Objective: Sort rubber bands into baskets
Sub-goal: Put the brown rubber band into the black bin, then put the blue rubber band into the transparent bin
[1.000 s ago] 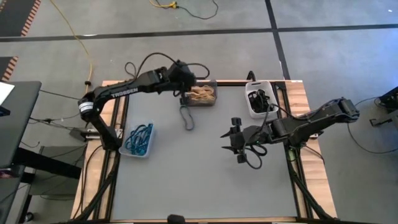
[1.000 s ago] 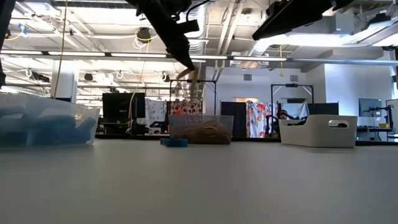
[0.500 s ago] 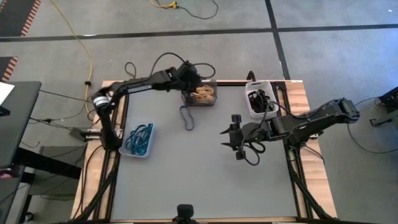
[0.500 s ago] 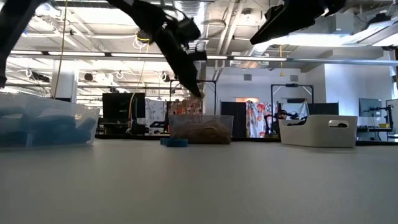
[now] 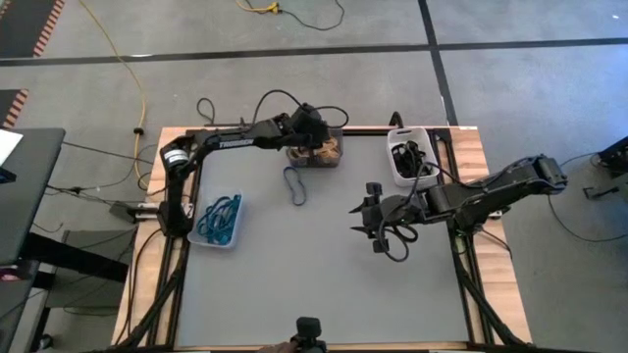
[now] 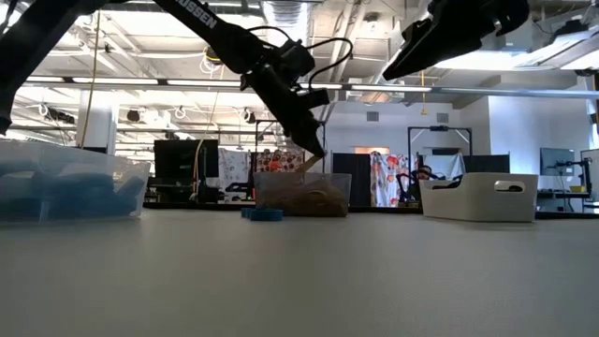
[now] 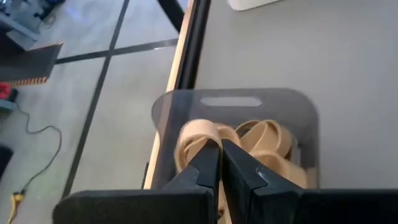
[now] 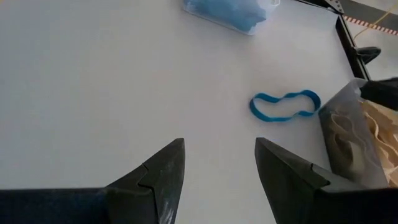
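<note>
My left gripper is over the dark grey basket at the table's far edge, its fingers shut on a tan rubber band. More tan bands lie in that basket. One blue band lies flat on the table just in front of it. My right gripper is open and empty, hovering right of centre. A clear basket at the left holds blue bands. A white basket at the far right holds black bands. My left gripper pinches a tan band's upper loop between its two fingertips. The fingers slant down from above, from the table's left. The band hangs below the fingers, and its lower end reaches into the basket among the other tan bands.
The wide middle and near part of the grey table top holds nothing but the blue band. Cables loop from both arms, one under my right gripper. The low view shows the clear basket at left and the white one at right.
My left gripper has moved toward the table's right and down over the dark grey basket, carrying the tan band. The band hung clear above the basket before; now its lower end is down in it.
</note>
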Motion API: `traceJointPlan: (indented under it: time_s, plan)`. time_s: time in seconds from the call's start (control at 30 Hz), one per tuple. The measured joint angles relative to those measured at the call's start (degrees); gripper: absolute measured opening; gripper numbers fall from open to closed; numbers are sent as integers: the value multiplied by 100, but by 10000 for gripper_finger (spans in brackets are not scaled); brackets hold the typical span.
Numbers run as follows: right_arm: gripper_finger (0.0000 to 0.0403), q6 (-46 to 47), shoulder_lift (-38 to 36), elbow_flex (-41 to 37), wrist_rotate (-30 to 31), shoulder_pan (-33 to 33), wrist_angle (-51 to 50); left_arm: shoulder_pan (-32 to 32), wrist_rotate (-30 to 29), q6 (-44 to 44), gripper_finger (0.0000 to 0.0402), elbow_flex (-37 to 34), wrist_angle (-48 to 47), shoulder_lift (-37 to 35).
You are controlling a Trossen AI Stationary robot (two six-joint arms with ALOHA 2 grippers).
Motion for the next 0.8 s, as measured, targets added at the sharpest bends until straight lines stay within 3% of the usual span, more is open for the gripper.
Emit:
traceJointPlan:
  time_s: [0.27,0.43,0.6,0.8]
  plan:
    - [223,7,-4,-8,2,-40,-7,-9,336,-43,20,39,-107,0]
    - [223,91,-4,-8,2,-37,-9,-66,443,-124,101,39,-403,-2]
    - [223,162,-4,-8,0,-35,-36,-134,76,-421,188,39,-566,-19]
    - [223,201,-4,-8,0,35,-56,-287,-106,-607,234,39,-591,-202]
